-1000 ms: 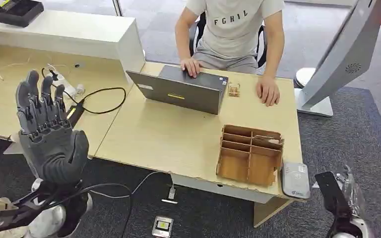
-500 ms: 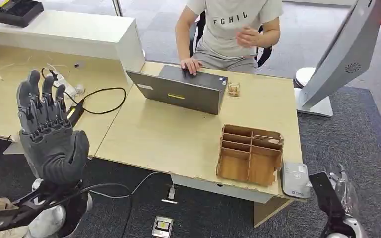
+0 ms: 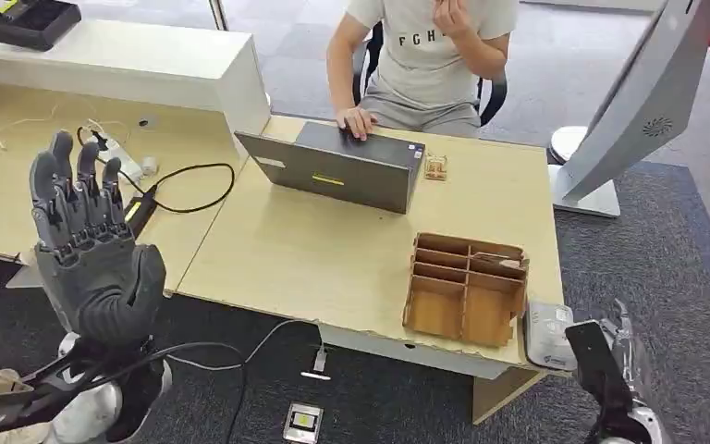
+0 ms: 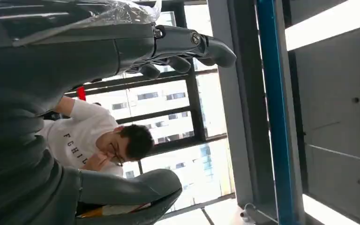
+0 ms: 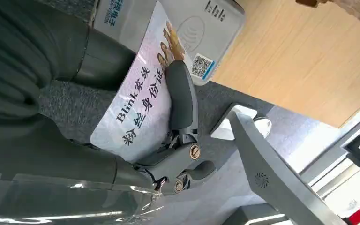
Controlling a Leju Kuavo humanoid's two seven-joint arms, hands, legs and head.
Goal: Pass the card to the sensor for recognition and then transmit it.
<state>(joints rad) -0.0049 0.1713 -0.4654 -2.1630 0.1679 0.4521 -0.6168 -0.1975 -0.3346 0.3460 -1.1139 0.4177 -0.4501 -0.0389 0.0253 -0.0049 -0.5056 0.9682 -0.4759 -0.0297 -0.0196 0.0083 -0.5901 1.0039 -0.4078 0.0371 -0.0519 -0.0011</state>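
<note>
My right hand [image 3: 601, 370] hangs just off the table's front right corner and holds a pale card [image 5: 140, 108] with printed characters and small photos. A finger curls over the card's face. One end of the card lies over the edge of the grey-white sensor [image 5: 201, 23], a flat reader with a QR sticker that sits on the table corner [image 3: 549, 333]. My left hand [image 3: 88, 250] is raised at the left with fingers spread upward and nothing in it; the left wrist view shows it [image 4: 75, 93] empty too.
A wooden divider box [image 3: 467, 287] stands right beside the sensor. A laptop [image 3: 337, 166] sits mid-table with a seated person [image 3: 425, 55] behind it. A white kiosk stand [image 3: 647, 102] rises at the right. Cables [image 3: 166, 185] lie on the left desk.
My right hand has moved left with the card, closer to the sensor. The person lifted one hand from the table up to the face. My left hand stayed put.
</note>
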